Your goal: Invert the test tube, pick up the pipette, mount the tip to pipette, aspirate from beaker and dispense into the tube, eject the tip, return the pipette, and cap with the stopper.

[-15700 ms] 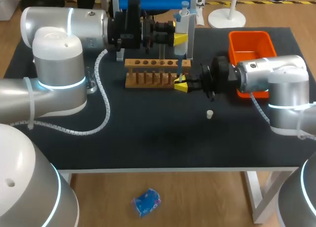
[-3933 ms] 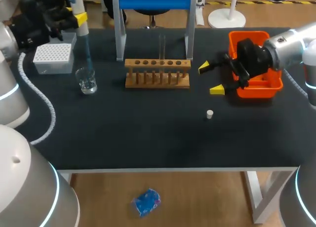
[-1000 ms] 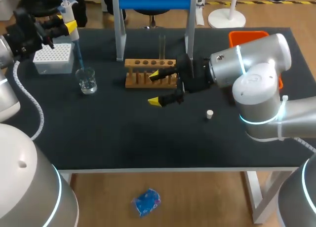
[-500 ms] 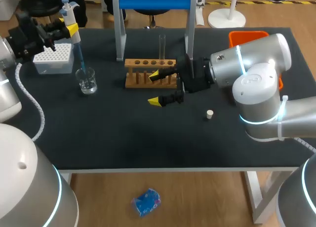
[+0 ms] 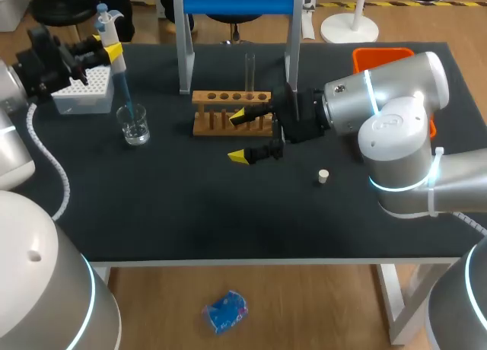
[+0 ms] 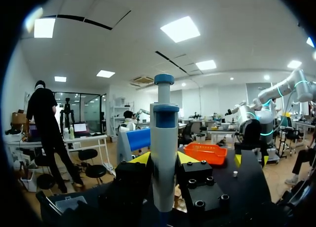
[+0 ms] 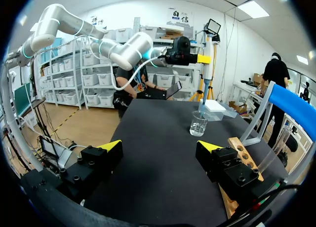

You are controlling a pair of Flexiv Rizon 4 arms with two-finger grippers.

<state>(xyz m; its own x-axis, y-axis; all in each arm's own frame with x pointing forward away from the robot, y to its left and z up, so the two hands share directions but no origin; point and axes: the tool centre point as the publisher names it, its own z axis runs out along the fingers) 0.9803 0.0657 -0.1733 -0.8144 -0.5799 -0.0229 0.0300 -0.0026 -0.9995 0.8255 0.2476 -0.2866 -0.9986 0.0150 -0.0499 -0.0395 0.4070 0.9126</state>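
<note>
The left gripper (image 5: 106, 46) pinches the pipette (image 5: 119, 82), which has sunk slightly over the last second, so its tip (image 5: 127, 110) now dips into the beaker (image 5: 136, 126); aspiration looks about to start. The right gripper (image 5: 239, 137), spread wide, has stayed before the rack (image 5: 228, 99) with the upright tube (image 5: 249, 68), the stopper (image 5: 323, 176) loose on the surface (image 5: 190, 205). Whether the tip reaches liquid is too small to tell, and the left wrist view cuts the pipette off below the gripper.

Glossy white-and-blue plastic on the pipette (image 6: 164, 138), gripped between the left gripper (image 6: 164, 159) fingers. Ahead of the right gripper (image 7: 159, 147), a clear, shiny glass beaker (image 7: 199, 123) on the matt black table (image 7: 158, 113). Beside its finger, a rack (image 7: 243, 155) of smooth pale wood.
</note>
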